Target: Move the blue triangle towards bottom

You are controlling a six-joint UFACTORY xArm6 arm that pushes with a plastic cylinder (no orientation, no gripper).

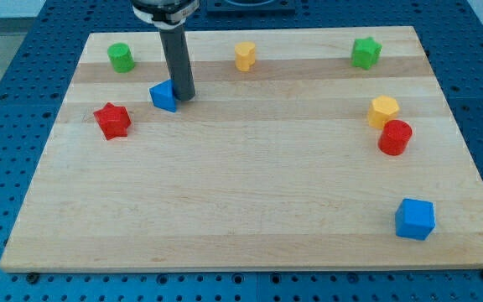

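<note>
The blue triangle (163, 96) lies on the wooden board (250, 193) in the upper left part of the view. My tip (183, 97) stands right beside it, at its right edge, touching or nearly touching. The dark rod rises from there to the view's top edge.
A red star block (112, 121) lies left and below the blue triangle. A green cylinder (121, 57) is at top left, a yellow block (245, 55) at top middle, a green star (365, 52) at top right. A yellow hexagon (384, 110), a red cylinder (395, 137) and a blue cube (414, 219) are at the right.
</note>
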